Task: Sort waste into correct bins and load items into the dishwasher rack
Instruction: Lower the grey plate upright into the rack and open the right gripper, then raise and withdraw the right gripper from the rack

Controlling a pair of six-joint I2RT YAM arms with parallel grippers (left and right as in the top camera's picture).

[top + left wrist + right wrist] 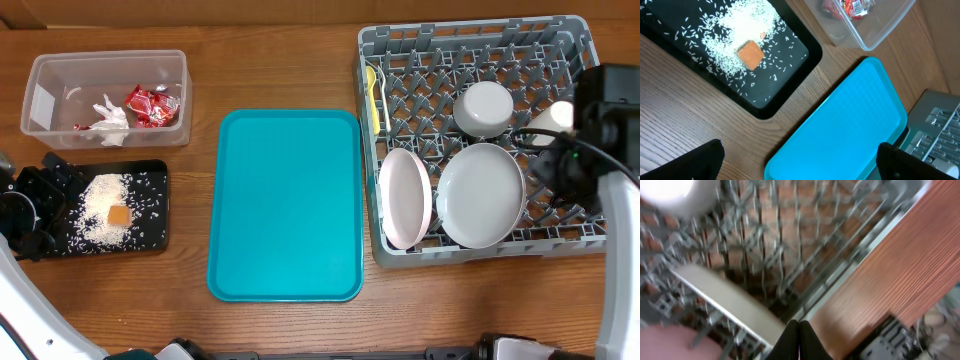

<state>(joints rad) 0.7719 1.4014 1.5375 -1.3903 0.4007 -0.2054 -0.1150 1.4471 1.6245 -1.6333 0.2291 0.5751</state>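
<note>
Overhead view. The teal serving tray (285,205) lies flat mid-tabletop (290,60) with nothing on it.

- Left of the tray, at its far corner, stands the clear tub (110,55). It holds the red wrapper (150,105) and the white napkin (110,118).
- Left of the tray, at its near half, lies the black tray (160,175). It carries the rice grains (100,200) and the orange cube (119,215) set among them.
- The left gripper (30,205) hangs above the black tray's left end.
- Just right of the teal tray stands the dishwasher rack (480,40).
- In the rack, the yellow cutlery (373,95) stands nearest the tray, at the far side.
- The white plate (405,198) leans on edge.
- The grey plate (480,195) lies beside the white plate.
- The white bowl (485,108) sits behind the grey plate.
- The small cup (548,122) is furthest from the tray and partly covered by the right arm (600,130).

Left wrist view. The left gripper (800,162) stands fully open and holds nothing. Its fingertips (705,160) frame the teal tray's corner (850,125). The black tray (790,95), rice (735,25), cube (750,53) and a tub corner (870,35) lie beyond.

Right wrist view, heavily blurred. The right gripper (799,330) is closed, fingers pressed together, with nothing between them. It hangs over the rack's grid (790,240) at its edge against the tabletop (900,270). A pale plate rim (725,300) crosses below; which plate it is cannot be told.
</note>
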